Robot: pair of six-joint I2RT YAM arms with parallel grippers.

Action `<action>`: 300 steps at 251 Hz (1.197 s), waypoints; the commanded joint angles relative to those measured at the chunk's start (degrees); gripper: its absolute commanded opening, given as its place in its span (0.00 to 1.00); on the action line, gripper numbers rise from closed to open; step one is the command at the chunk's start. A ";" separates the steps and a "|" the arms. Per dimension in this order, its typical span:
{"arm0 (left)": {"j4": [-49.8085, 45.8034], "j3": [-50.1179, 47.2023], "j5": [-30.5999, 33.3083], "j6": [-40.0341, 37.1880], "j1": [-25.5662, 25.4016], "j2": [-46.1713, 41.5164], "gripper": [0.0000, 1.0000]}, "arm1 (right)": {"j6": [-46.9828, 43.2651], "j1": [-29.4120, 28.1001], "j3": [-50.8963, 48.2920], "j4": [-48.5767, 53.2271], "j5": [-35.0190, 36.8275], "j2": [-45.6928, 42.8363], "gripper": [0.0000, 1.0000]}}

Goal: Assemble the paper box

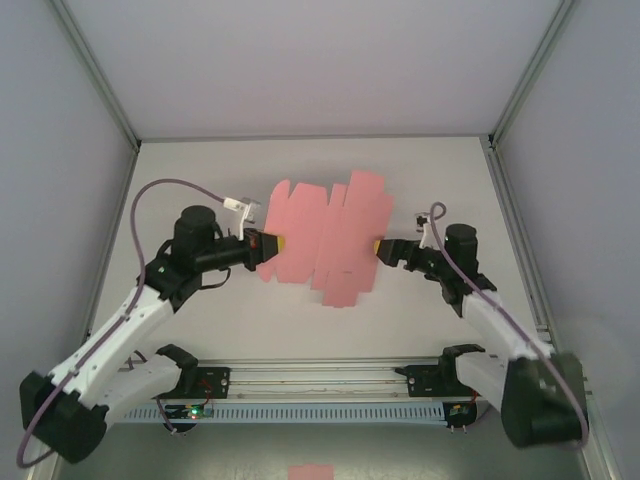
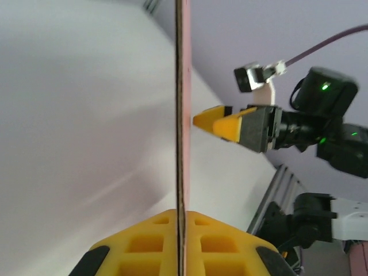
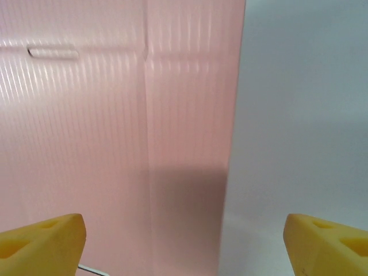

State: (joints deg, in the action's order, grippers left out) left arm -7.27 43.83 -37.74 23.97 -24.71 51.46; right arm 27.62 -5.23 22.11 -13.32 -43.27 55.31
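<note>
Flat pink paper box [image 1: 328,238] held above the worktop [image 1: 440,170], its left edge pinched edge-on between closed left jaws, its right edge just ahead of wide-open, empty right jaws.

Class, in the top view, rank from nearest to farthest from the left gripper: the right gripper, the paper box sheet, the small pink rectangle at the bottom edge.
1. paper box sheet: held by the left gripper at its left edge.
2. right gripper: across the sheet, on the right.
3. small pink rectangle: bottom edge of view, farthest.
</note>
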 commanded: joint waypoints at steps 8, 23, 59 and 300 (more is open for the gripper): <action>11.45 -3.84 -5.39 0.81 -0.63 -7.66 0.00 | 5.18 0.28 -3.58 -7.22 -6.05 -10.11 0.92; 12.97 -4.52 -5.18 1.99 -0.67 -10.79 0.00 | 7.20 0.31 -4.59 -10.76 -7.45 -12.69 0.92; 11.24 -4.93 -3.00 1.82 -0.75 -15.65 0.00 | 12.02 0.32 -3.25 -16.22 -12.06 -14.99 0.87; 14.92 -10.13 3.06 7.04 -0.77 -15.15 0.00 | -15.73 -16.21 23.99 20.31 7.24 -7.81 0.01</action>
State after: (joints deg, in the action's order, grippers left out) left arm 6.04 34.20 -27.53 30.26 -24.36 36.42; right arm 23.24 -16.19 41.34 -6.04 -47.99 45.63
